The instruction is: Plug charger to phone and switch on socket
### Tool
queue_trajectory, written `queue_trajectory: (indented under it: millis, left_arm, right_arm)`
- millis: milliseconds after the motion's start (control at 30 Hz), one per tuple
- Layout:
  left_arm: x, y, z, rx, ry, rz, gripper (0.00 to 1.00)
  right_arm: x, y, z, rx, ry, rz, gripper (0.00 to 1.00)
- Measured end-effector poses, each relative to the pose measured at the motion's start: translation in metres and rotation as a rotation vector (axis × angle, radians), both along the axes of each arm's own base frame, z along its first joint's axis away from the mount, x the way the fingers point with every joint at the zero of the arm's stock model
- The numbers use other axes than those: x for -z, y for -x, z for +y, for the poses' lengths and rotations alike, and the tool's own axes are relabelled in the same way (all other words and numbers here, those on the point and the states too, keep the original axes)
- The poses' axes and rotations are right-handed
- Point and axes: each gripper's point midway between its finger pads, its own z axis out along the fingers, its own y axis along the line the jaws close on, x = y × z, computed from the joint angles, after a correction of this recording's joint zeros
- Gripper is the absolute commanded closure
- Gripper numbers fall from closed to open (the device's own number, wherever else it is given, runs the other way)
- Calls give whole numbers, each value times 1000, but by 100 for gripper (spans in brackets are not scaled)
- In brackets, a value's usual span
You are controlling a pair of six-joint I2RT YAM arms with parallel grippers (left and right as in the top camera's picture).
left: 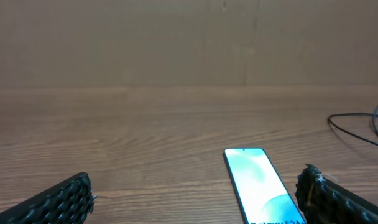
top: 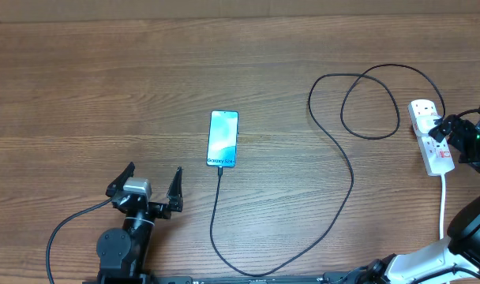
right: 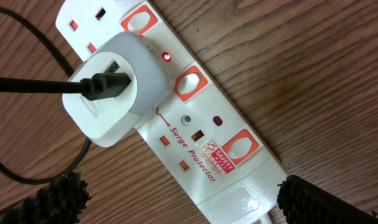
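Wood-grain table (top: 82,79), lit phone (top: 223,139) mid-table, socket (top: 439,160) at right edge

**What You Cannot See From Here**

From overhead, the charger (top: 353,180) meets the phone (top: 223,139) at a tip too small for you to judge how it sits. The right tool (top: 442,132) covers part of the socket (top: 420,110). In the left wrist view the phone runs off the bottom edge, so that joint is out of your sight, and only a short bend of cable shows at the right edge. In the right wrist view the white adapter (right: 108,99) hides one outlet, and both ends of the socket run past the frame.
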Motion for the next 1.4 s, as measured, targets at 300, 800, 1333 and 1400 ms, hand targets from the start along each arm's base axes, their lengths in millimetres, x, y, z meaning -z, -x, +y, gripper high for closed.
queue_trajectory:
  millis: [300, 800, 1333, 1400]
  left_arm:
    - [1, -1, 9, -47, -71, -4, 0]
    - [2, -2, 16, -80, -105, -5, 0]
    - [2, -2, 16, -80, -108, -6, 0]
    - [2, -2, 16, -80, -108, -6, 0]
  right_arm:
    - [0, 0, 0, 0, 0, 0, 0]
    - [0, 0, 0, 0, 0, 0, 0]
    - [0, 0, 0, 0, 0, 0, 0]
    - [0, 0, 0, 0, 0, 0, 0]
